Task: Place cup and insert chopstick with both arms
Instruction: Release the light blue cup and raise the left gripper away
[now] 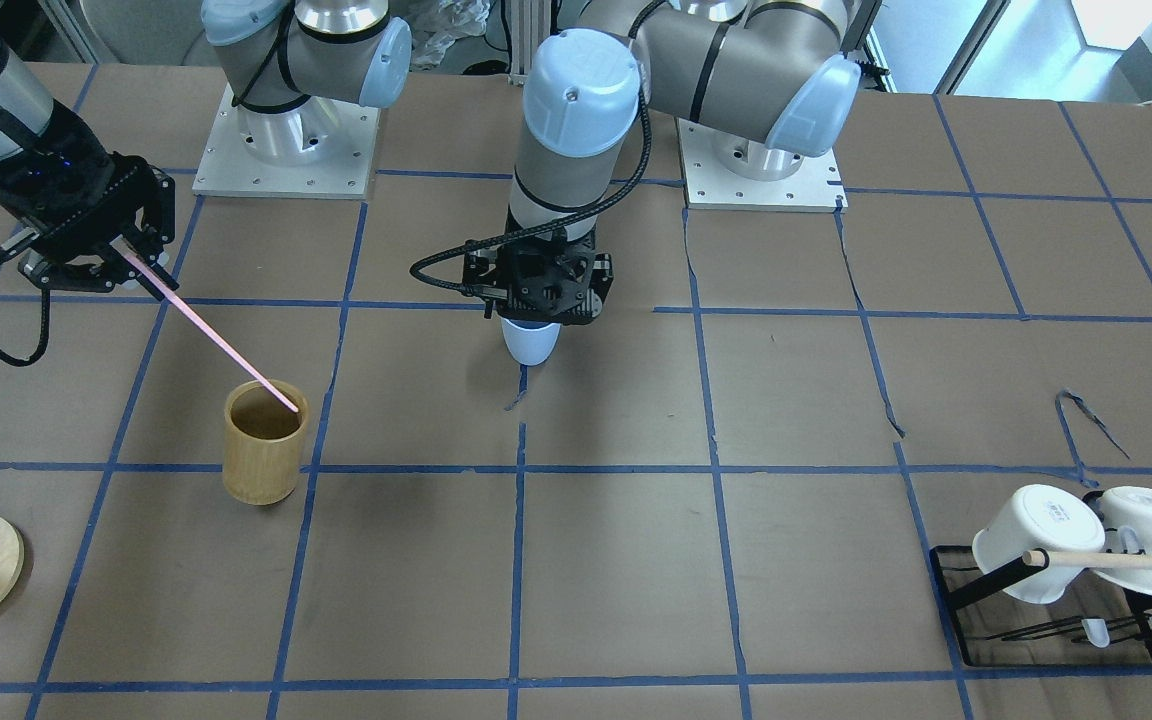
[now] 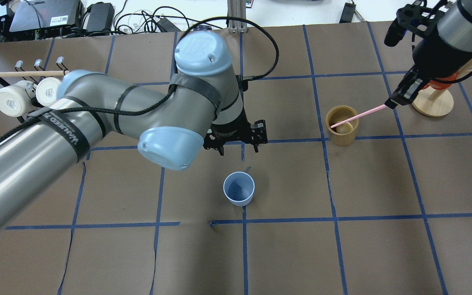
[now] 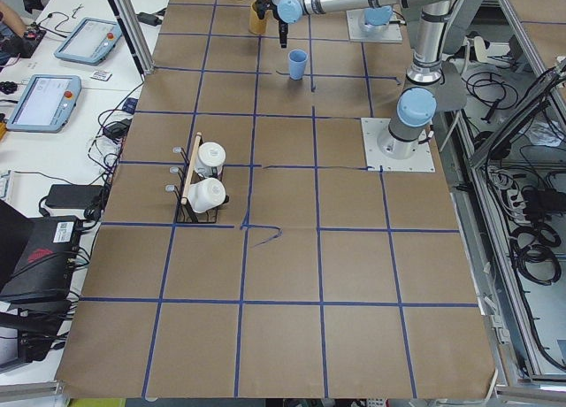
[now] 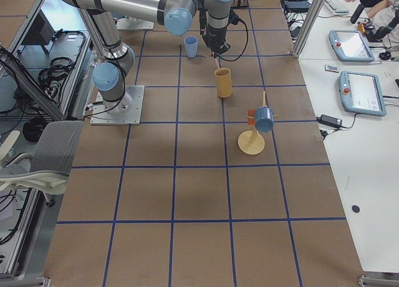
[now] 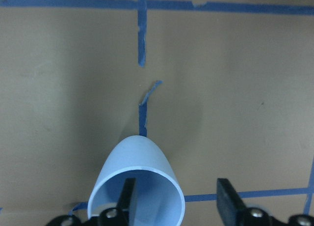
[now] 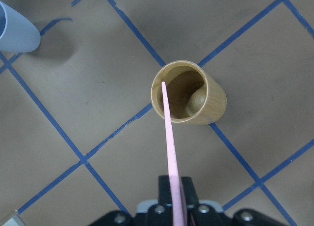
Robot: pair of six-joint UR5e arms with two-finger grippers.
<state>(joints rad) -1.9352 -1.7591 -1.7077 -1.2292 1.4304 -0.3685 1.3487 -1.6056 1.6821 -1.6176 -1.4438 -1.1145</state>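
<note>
Item 1: cup (image 2: 239,188). Upright, mid-table (image 2: 342,254). I judge it light, thin-walled, slick; pinch rim wall gently. Left gripper (image 5: 175,186) jaws wide, raised clear of rim, not clamped.
Item 2: chopstick (image 1: 211,332). Stiff, slender. Right gripper (image 1: 121,250) clamps upper end; tip at bamboo cylinder (image 1: 264,470) mouth.

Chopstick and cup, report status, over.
Left gripper open, higher than upright blue cup and off to its side, no finger inside rim. Right gripper shut on pink chopstick, tip at bamboo cup's mouth. Left gripper is clear of blue cup's mouth.

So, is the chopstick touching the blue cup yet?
Apart. The overhead view shows the chopstick, held in the right end effector, with its tip at the bamboo cylinder; bare table lies between that and the cup.
</note>
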